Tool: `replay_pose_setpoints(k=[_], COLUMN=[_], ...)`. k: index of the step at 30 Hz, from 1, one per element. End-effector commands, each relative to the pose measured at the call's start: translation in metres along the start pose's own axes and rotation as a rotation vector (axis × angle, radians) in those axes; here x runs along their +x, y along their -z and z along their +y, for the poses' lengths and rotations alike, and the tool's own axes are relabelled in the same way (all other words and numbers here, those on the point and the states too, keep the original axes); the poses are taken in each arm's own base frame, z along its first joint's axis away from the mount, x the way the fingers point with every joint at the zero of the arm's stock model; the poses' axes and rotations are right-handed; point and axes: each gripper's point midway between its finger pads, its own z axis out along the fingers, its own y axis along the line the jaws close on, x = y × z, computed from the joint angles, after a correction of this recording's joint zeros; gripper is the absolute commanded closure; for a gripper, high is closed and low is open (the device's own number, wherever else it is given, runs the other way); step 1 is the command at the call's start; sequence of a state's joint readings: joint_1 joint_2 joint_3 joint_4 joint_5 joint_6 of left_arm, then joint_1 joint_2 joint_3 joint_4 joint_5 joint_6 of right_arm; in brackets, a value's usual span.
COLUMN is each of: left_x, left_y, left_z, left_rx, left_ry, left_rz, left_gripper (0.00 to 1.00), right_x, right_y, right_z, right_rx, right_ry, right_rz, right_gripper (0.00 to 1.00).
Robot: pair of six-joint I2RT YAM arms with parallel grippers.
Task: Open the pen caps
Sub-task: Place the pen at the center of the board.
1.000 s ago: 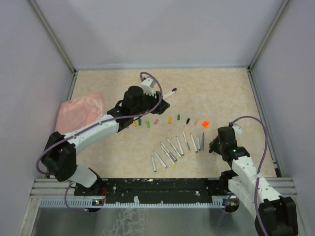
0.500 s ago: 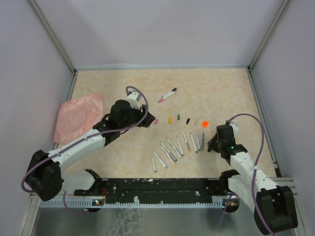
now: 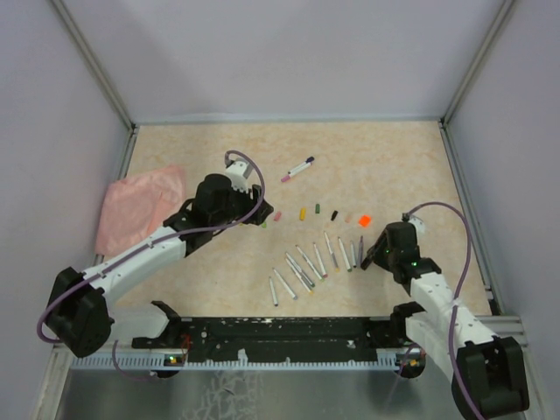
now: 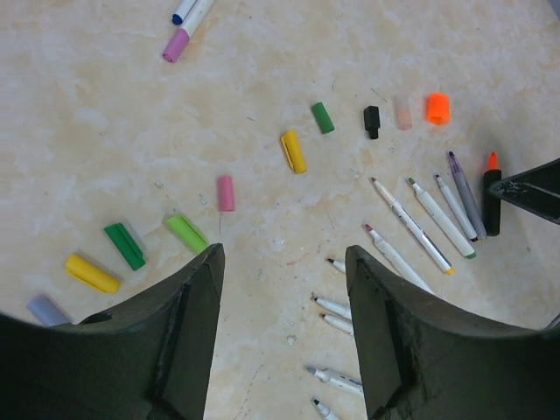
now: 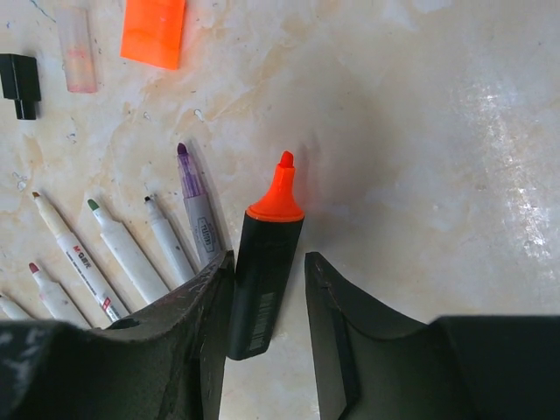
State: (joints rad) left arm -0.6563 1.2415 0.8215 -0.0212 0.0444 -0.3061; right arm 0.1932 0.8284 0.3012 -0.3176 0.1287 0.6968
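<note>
Down by the table's [image 3: 394,149] right edge, the right gripper [image 5: 269,259] has its fingers parted around the dark highlighter [image 5: 265,289]. It lies flat with its orange tip bare, leaning on one finger with table showing on the other side, so it is not pinched. The left gripper [image 4: 282,255] hangs spread and empty over the loose caps [image 4: 294,150] mid-table. One pen [image 3: 298,167] nearer the far edge looks capped, its pink cap [image 4: 176,45] well beyond those fingers. It's light, stiff, slick plastic, I'd judge: clamp the barrel and pull the cap by its sides.
</note>
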Motion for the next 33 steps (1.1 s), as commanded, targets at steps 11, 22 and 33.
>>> replay_pose_setpoints(k=[11,22,33], left_x=[-0.014,-0.013,0.001], left_y=[0.001,-0.032,-0.117], left_z=[0.006,0.03,0.045], left_rx=[-0.022,-0.039,0.028], left_ry=[-0.1,-0.13,-0.206], left_rz=[0.0,0.131,0.426], left_gripper=[0.32,0.27,0.39], right_x=[-0.051,-0.069,-0.072], right_y=[0.033,0.067,0.064], right_z=[0.035,0.114,0.161], right_rx=[-0.155,-0.568,-0.761], right_ry=[0.009,0.107,0.151], right_rz=[-0.185,-0.23,-0.138], right_gripper=[0.57,0.5,0.44])
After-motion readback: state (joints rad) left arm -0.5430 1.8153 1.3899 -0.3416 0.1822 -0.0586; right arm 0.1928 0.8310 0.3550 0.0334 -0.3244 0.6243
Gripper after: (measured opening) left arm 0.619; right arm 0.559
